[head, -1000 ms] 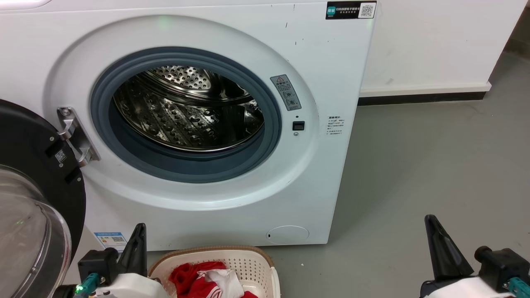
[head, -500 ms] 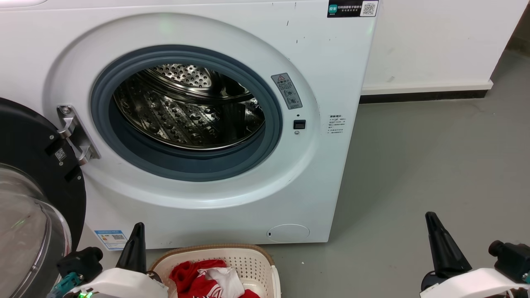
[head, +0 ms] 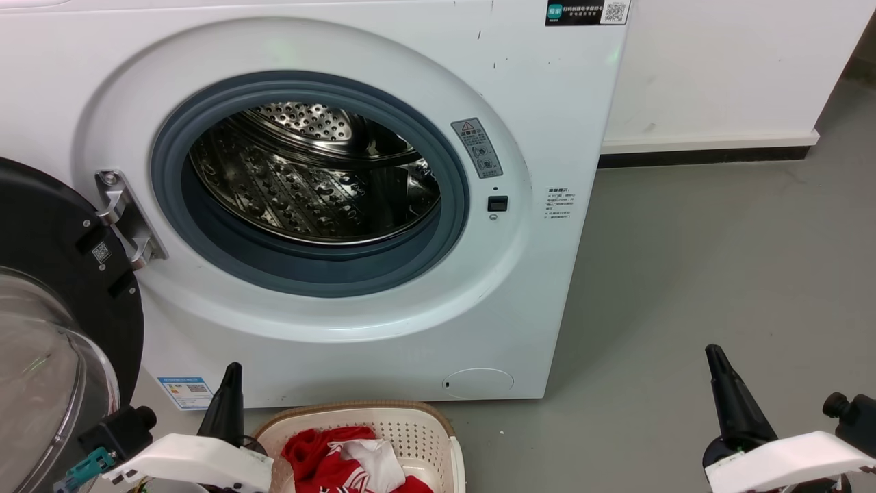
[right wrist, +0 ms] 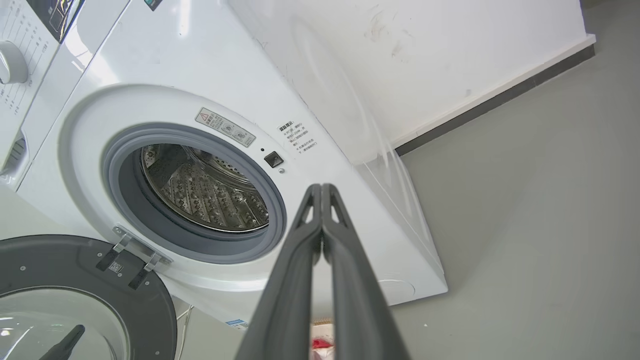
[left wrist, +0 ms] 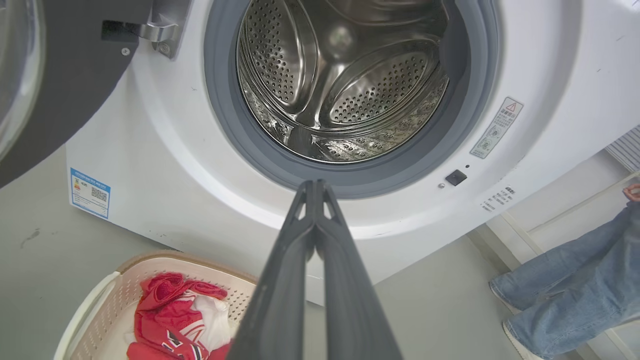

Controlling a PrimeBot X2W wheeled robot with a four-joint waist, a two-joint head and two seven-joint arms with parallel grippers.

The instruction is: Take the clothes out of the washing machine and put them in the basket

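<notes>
One person's legs (left wrist: 575,285) appear near the washing machine (left wrist: 150,150), left wrist view.

warning triangle sticker (head: 477,147) on washing machine (head: 342,356)

The left tool (head: 231,383) and right tool (head: 718,363) have long, tapered dark-grey fingers (left wrist: 280,300), white forearm shells (head: 191,460) and black cylindrical housings (head: 848,411). The left has a teal connector (head: 85,471).

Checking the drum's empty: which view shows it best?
Left wrist view: it looks straight into the drum, paddles and back wall bare. Head view sees it steeply from above; right wrist view, a slanted part.
</notes>
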